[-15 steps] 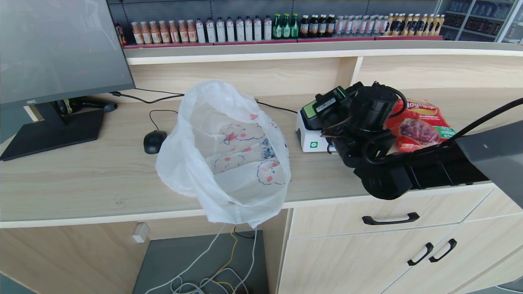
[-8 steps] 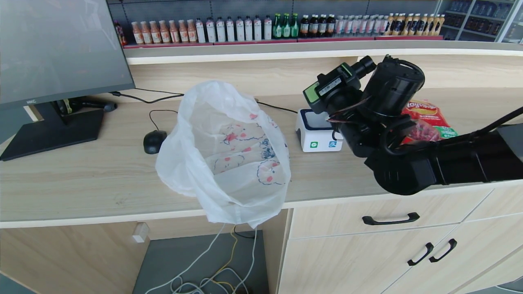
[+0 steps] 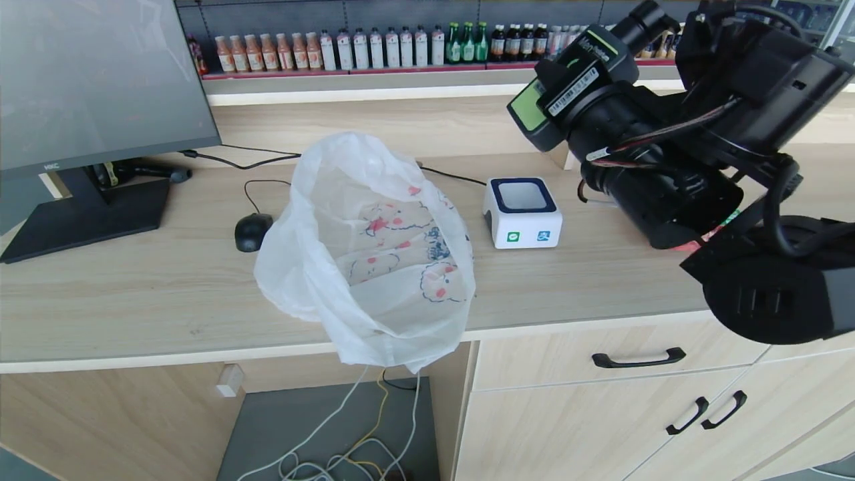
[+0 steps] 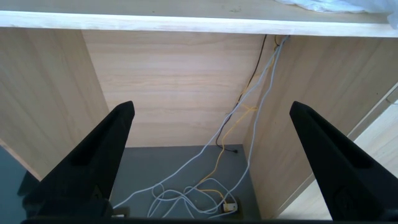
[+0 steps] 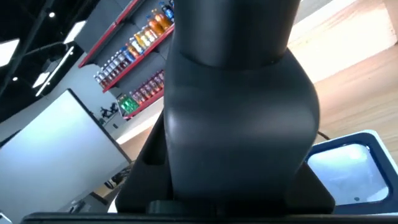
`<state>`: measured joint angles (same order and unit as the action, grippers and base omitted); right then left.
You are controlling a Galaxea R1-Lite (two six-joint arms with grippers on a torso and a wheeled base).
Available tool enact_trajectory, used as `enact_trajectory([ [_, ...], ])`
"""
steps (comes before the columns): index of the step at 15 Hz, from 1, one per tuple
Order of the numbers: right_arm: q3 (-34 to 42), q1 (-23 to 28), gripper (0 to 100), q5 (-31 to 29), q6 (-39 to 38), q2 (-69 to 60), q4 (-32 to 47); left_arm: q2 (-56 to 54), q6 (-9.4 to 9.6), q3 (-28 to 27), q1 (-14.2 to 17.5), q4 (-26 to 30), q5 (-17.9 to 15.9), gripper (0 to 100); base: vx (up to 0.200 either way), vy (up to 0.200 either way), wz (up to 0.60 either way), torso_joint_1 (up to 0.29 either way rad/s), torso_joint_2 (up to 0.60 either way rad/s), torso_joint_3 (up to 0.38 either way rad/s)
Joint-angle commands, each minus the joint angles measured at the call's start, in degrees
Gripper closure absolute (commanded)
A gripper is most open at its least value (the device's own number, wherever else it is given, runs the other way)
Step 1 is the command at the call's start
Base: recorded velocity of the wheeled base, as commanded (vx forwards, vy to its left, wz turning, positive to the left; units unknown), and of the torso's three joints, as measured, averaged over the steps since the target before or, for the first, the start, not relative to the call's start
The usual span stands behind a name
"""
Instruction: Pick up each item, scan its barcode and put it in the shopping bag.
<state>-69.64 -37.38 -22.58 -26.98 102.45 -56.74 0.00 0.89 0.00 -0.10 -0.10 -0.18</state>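
Observation:
My right gripper (image 3: 604, 57) is raised above the counter's right side, shut on a dark bottle (image 3: 558, 100) with a green face and a barcode label. The bottle tilts toward the left, above and to the right of the white scanner (image 3: 522, 212). In the right wrist view the dark bottle (image 5: 239, 124) looms close, with the scanner's window (image 5: 348, 165) to its right. The white shopping bag (image 3: 374, 247) stands open at the counter's front edge, left of the scanner. My left gripper (image 4: 211, 162) hangs open below the counter, holding nothing.
A red chips bag (image 3: 708, 235) peeks out behind my right arm. A black mouse (image 3: 252, 231) and a monitor (image 3: 100, 80) are on the counter's left. Bottles line the far shelf (image 3: 414, 47). Cables (image 4: 205, 186) lie on the floor under the counter.
My right arm rose up and to the right with the dark bottle, uncovering the scanner and now hiding most of the chips bag. The bag and scanner stayed put.

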Motion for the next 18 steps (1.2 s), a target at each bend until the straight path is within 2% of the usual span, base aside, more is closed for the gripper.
enact_trajectory([
  [1,9.79,-0.50,100,2.98,5.97,-5.59,-6.02,0.00,-0.01,0.00,0.01,0.01,0.01,0,0.000,0.000,0.00,0.000,0.00,0.000],
  [3,20.16,-0.15,100,10.18,15.82,-5.86,-17.80,0.00,-0.01,0.00,0.01,0.01,0.01,0,0.000,0.000,0.00,0.000,0.00,0.000],
  [4,24.56,0.02,100,13.52,19.07,-5.86,-21.31,0.00,-0.01,0.00,0.10,0.01,0.01,0,0.000,0.000,0.00,0.000,0.00,0.000],
  [5,28.25,0.02,100,15.81,21.26,-6.12,-22.98,0.00,-0.01,0.00,0.01,0.01,0.01,0,0.000,0.000,0.00,0.000,0.00,0.000],
  [8,32.91,0.11,100,16.34,22.67,-7.97,-23.86,0.00,-0.01,0.00,0.01,0.01,0.01,0,0.000,0.000,0.00,0.000,0.00,0.000],
  [9,35.54,1.52,100,16.51,24.08,-8.76,-23.95,0.00,-0.01,0.00,0.01,0.01,0.01,0,0.000,0.000,0.00,0.000,0.00,0.000],
  [13,37.48,3.54,100,16.51,24.69,-10.43,-24.65,0.00,0.08,0.00,0.01,0.01,0.01,0,0.000,0.000,0.00,0.000,0.00,0.000],
  [15,38.00,6.53,100,17.13,24.69,-11.13,-24.74,0.00,-0.19,0.00,0.10,0.01,0.01,0,0.000,0.200,0.00,0.000,0.00,0.000],
  [18,38.00,7.23,100,17.30,24.69,-10.60,-24.83,0.00,-0.19,0.00,0.10,0.01,0.01,0,0.000,0.200,0.00,-0.001,0.00,0.001],
])
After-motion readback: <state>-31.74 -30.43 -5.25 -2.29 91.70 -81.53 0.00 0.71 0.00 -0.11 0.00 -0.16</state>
